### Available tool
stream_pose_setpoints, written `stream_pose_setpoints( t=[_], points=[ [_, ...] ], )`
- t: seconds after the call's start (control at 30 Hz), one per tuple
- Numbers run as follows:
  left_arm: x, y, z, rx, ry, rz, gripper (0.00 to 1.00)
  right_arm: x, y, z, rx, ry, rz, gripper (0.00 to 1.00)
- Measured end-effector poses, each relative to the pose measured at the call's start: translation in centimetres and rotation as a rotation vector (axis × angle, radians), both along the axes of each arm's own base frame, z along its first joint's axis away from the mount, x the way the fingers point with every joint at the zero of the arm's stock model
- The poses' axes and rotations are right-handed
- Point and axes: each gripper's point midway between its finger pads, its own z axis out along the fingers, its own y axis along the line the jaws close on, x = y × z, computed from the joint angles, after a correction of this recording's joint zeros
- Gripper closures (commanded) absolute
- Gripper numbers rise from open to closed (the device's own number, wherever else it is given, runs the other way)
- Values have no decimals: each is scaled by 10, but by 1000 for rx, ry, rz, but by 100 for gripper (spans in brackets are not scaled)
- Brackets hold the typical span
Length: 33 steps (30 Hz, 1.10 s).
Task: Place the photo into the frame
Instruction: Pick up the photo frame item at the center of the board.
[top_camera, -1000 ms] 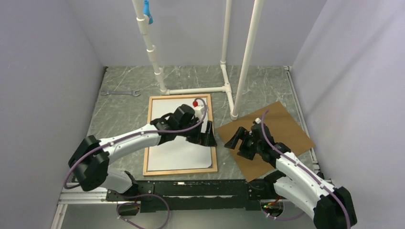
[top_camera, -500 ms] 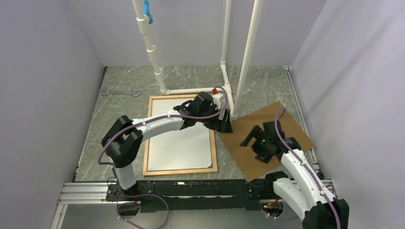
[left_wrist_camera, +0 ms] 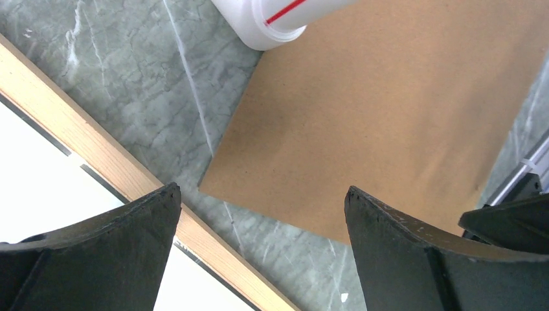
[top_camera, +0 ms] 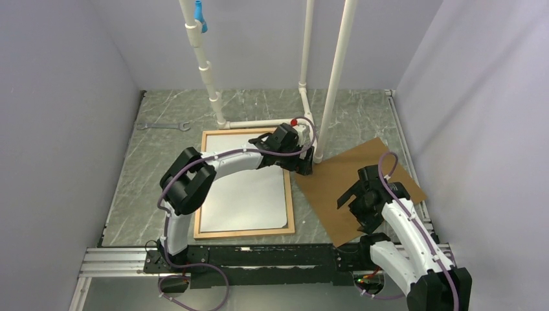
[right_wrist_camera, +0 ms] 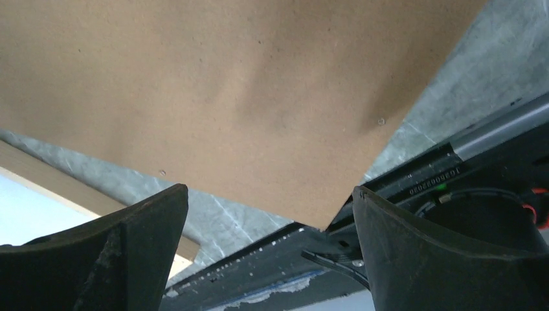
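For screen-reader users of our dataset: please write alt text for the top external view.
A photo, blank white side up, lies inside a wooden frame on a grey table, a brown backing panel to its right. The open left gripper hangs over the panel's corner beside the frame; the open right gripper hovers above the panel.

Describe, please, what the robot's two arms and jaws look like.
The left arm and right arm have white shells with black joints and bases. A purple cable loops along each. The jaws are black, broad and wedge-shaped.
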Motion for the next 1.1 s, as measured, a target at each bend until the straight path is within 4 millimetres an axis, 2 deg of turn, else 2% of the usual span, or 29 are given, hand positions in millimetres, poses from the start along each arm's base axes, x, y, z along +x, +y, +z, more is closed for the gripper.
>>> stream_pose_setpoints(
  t=[0.07, 0.23, 0.4, 0.73, 0.8, 0.97, 1.1],
  points=[
    [2, -1, -8, 13, 3, 1, 1, -7, -2, -4, -5, 25, -19, 1],
    [5, -3, -29, 38, 23, -4, 1, -4, -2, 2, 2, -18, -44, 1],
    [10, -9, -34, 40, 22, -2, 1, -3, -1, 4, 16, -35, -64, 1],
    [14, -14, -36, 39, 22, -3, 1, -9, 4, -11, 16, 120, -41, 2],
    [15, -14, -36, 39, 22, -4, 1, -3, 2, -6, 1, 114, -32, 2],
    [14, -13, -36, 40, 25, -12, 1, 41, -11, 32, -90, -14, -31, 1],
    [13, -14, -35, 34, 27, -23, 1, 69, -34, 56, -193, -69, -86, 1]
  ],
)
